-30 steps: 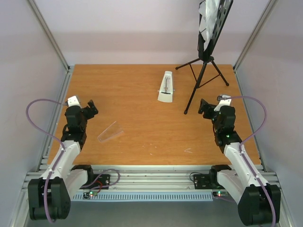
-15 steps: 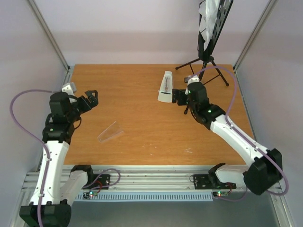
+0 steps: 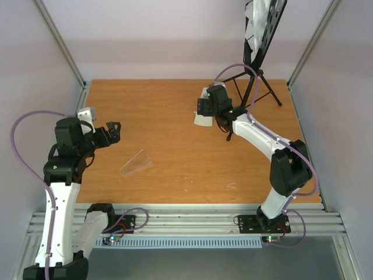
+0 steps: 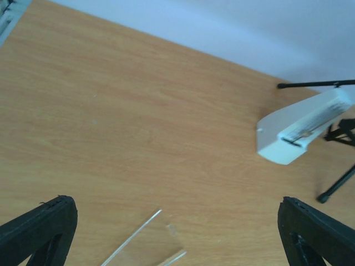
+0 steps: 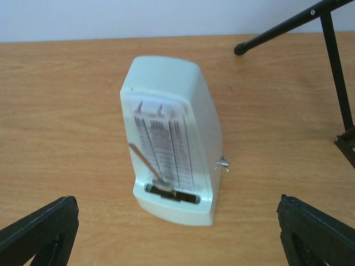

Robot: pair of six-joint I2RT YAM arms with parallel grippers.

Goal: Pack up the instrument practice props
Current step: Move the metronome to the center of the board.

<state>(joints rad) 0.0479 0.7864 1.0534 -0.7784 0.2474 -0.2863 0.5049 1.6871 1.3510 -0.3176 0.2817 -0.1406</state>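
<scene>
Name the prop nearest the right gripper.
The white metronome, directly before the right gripper. The music stand is farther off; the clear cover lies near the left gripper.

White metronome upright beside black tripod stand with white pages

We're counting one white metronome and one clear cover, both sitting on the single tabletop. One black tripod music stand is carrying white sheet-music pages: several, but overlapping too much for a number. Two hands are showing: one left hand, one right hand.
</scene>
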